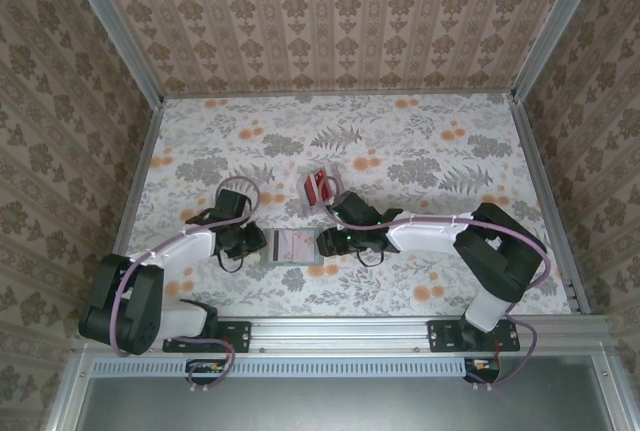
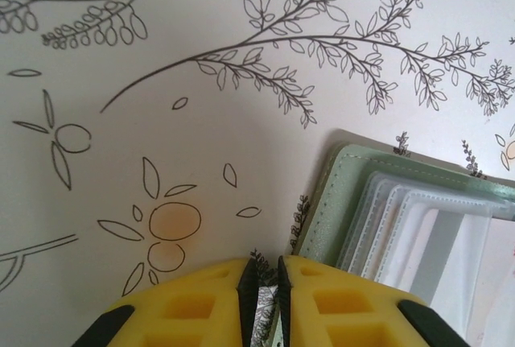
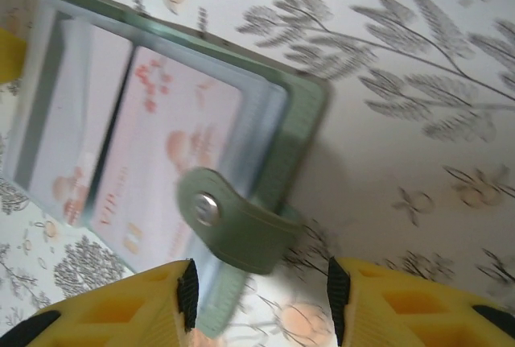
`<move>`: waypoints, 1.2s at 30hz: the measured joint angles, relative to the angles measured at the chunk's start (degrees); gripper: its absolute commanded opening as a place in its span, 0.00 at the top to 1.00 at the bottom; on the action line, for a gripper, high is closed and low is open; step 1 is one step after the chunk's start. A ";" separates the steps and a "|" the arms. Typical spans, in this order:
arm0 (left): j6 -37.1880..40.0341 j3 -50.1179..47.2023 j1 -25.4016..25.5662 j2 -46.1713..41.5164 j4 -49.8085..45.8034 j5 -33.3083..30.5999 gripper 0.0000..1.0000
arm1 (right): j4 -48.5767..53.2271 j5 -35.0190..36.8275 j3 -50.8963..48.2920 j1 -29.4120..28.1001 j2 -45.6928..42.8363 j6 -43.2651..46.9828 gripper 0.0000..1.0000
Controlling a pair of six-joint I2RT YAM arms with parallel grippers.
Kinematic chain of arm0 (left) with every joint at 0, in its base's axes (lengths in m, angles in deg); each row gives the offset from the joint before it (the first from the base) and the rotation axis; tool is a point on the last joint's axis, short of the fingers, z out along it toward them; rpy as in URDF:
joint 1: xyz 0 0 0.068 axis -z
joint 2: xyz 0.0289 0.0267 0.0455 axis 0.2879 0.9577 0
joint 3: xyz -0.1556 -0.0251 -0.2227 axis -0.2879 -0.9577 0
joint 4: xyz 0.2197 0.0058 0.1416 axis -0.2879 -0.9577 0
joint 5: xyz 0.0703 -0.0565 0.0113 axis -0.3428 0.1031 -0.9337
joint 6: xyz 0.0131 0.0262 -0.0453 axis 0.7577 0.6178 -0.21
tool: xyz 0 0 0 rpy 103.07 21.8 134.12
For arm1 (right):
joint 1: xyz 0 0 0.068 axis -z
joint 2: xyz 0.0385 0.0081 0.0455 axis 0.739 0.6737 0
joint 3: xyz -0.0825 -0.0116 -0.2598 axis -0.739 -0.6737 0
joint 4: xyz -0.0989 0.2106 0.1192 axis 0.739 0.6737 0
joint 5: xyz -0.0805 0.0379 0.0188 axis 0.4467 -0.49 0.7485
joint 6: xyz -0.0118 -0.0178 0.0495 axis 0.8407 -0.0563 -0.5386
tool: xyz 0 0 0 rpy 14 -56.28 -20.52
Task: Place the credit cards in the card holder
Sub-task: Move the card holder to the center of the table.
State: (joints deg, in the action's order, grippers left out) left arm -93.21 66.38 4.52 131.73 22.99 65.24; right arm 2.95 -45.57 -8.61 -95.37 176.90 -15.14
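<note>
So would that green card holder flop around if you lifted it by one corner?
Probably a bit. The card holder lies opened flat, so it likely bends at its fold. Its snap strap sticks out loose and would likely dangle. The clear pockets look smooth, so it may slip in a pinch; it seems thin, probably light.

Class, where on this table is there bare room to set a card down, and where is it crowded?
Free: the wide far strip of table between the back wall and the credit cards, including both far corners. Crowded: the near middle, where the left gripper and right gripper flank the card holder.
</note>
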 measured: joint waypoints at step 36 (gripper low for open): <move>-4.63 5.18 9.77 5.18 -3.58 -11.52 0.81 | 7.80 4.00 -0.17 8.17 -9.53 2.86 0.57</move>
State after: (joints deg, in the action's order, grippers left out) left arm -97.85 71.56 14.29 136.91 19.40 53.72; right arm 10.75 -41.57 -8.78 -87.20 167.37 -12.28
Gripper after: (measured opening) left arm 0.187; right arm 0.421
